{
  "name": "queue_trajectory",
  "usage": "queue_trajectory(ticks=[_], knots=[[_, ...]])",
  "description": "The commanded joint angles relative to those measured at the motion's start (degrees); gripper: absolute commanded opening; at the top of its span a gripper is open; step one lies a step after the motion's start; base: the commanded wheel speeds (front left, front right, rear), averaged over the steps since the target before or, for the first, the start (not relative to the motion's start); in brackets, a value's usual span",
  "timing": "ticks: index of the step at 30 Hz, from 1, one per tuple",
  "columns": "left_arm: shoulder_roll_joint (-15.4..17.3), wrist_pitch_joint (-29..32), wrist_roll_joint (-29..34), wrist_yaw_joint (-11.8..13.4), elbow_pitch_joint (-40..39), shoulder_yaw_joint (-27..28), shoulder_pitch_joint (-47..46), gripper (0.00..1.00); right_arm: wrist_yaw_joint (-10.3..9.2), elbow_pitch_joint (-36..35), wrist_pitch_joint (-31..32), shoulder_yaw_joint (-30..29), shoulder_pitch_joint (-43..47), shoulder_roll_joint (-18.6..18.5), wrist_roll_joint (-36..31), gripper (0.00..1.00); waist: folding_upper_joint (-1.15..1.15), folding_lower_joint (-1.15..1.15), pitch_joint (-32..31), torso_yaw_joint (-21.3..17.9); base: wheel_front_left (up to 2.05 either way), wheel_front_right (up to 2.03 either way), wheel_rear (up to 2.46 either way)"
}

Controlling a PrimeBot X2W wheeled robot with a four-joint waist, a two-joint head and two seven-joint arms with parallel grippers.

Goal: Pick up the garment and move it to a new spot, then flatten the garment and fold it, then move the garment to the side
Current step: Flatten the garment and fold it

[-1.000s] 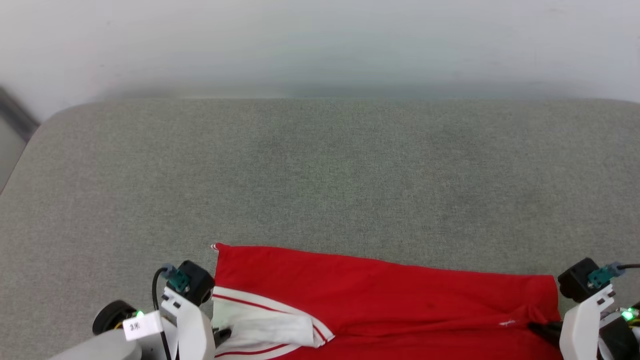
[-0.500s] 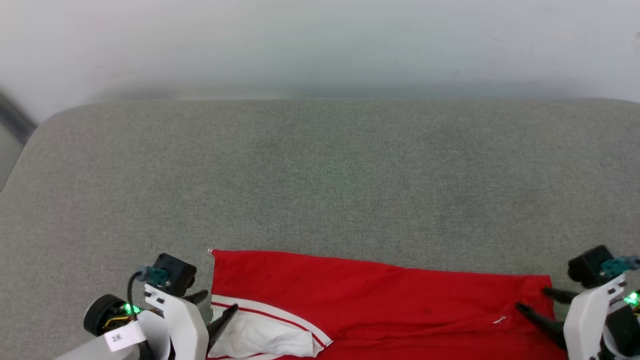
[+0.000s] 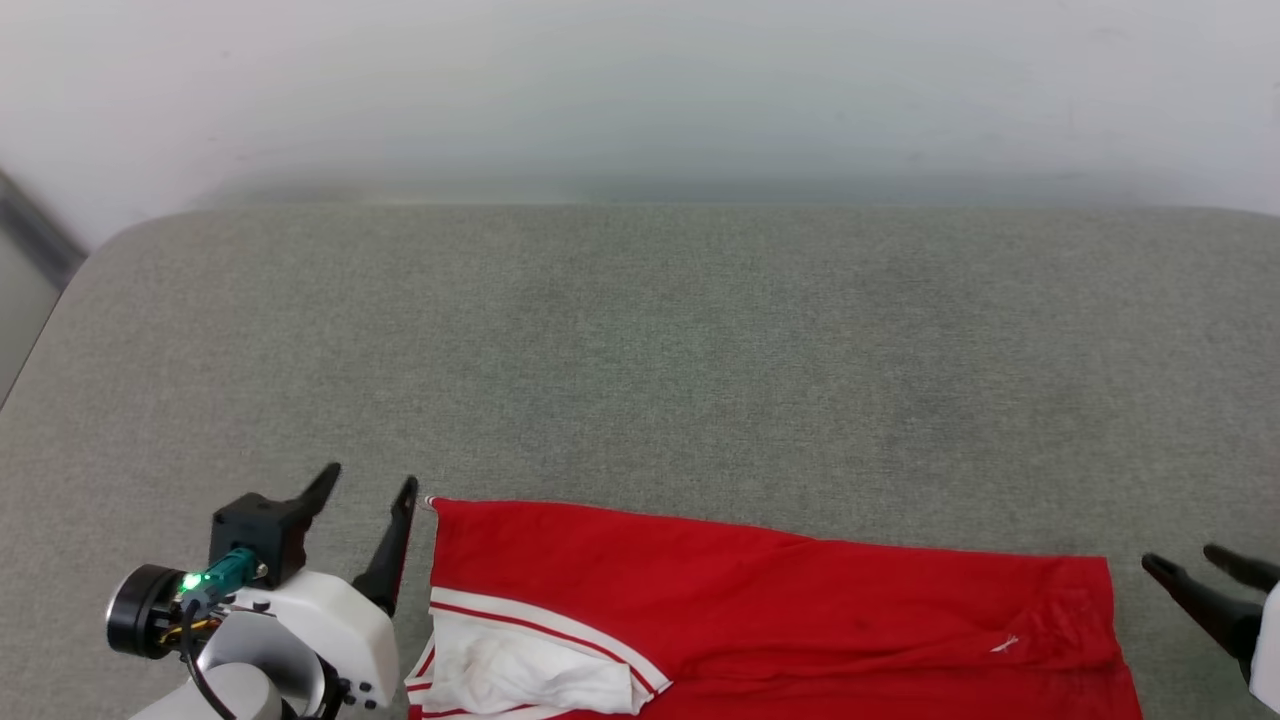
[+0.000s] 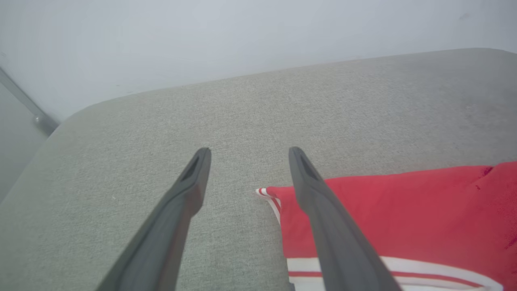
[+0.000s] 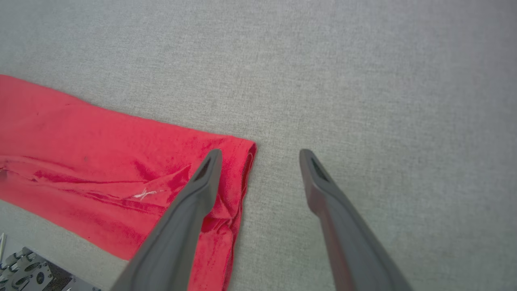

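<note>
Red garment (image 3: 760, 600) lies spread on the grey fabric surface (image 3: 640, 350), long axis left to right. Left gripper (image 3: 369, 478) sits just beside its left end, right gripper (image 3: 1182, 556) just beside its right, both jaws apart and empty.

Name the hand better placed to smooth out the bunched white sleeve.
Left: the left hand, open, hovers beside the white sleeve; the right hand is across the garment, off its opposite edge.
</note>
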Motion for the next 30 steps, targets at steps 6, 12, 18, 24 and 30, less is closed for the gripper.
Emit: queue_trajectory(ticks=[6, 12, 18, 24, 30], knots=[[-5.5, -1.0, 9.1, 4.4, -1.4, 10.9, 5.7, 1.00, -0.02, 3.1, 5.3, -3.2, 4.4, 2.0, 7.2, 1.00, 0.00, 0.00, 1.6, 1.4, 0.00, 0.00, 0.00], [-11.9, -1.0, 19.0, 4.0, -3.5, 21.3, 11.9, 1.00, -0.02, 4.7, 8.2, -3.4, 5.4, 4.3, 11.3, 1.00, 0.00, 0.00, 3.0, 2.4, 0.00, 0.00, 0.00], [-17.2, -1.0, 26.3, 1.9, -4.0, 28.0, 15.9, 1.00, -0.02, 5.7, 11.3, -1.5, 4.7, 7.2, 13.5, 1.00, 0.00, 0.00, 3.9, 3.1, 0.00, 0.00, 0.00], [-23.0, -1.0, 32.2, -2.2, -2.9, 34.2, 18.9, 1.00, -0.01, 5.2, 17.0, 2.9, 4.8, 11.3, 17.5, 1.00, 0.00, 0.00, 4.4, 4.1, 0.00, 0.00, 0.00], [-28.1, -1.0, 37.3, -6.3, -1.8, 38.8, 20.9, 1.00, -0.01, 6.3, 19.2, 5.6, 3.8, 13.1, 19.0, 0.00, 0.00, 0.00, 4.3, 4.5, 0.00, 0.00, 0.00]])
